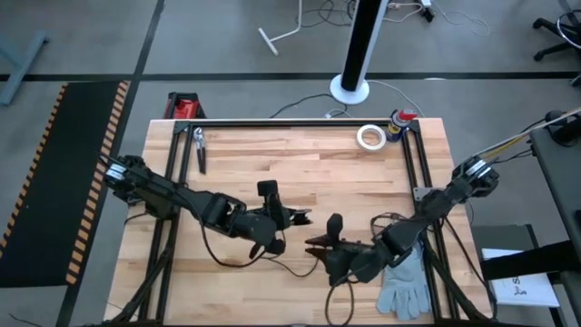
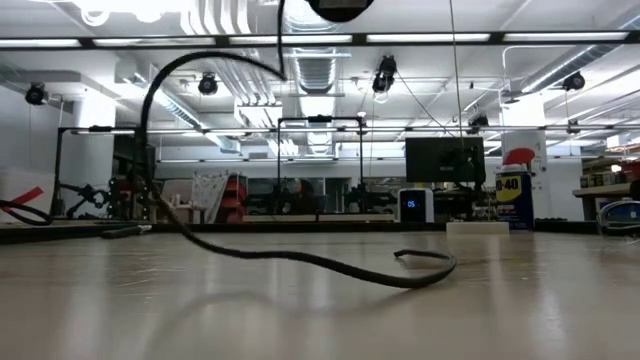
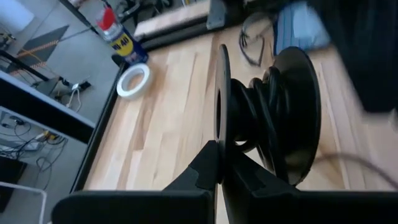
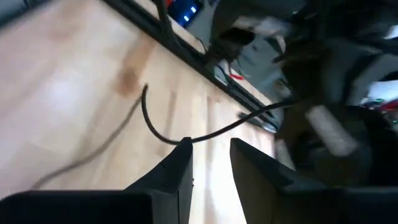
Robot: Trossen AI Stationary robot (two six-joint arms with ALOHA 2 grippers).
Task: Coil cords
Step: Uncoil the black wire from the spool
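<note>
- As seen from above, left to right: pliers lie at the table's far left corner, well apart from both arms.
- Left gripper: near the table's middle. In its wrist view the jaws are clenched on the rim of a black spool, with black windings wrapped round the spool's hub between two discs.
- Cord: thin, black, trailing in a loose curve on the wood on the near side of the left gripper; in the low view it drops from above, runs across the table and ends in a small bend.
- Right gripper: just right of the left one, near the table's middle. Jaws parted a little, holding nothing; a strand of the cord passes just beyond the fingertips.
- Grey glove: flat at the near right, partly under the right arm.
- White tape roll and spray can: far right corner, side by side.
</note>
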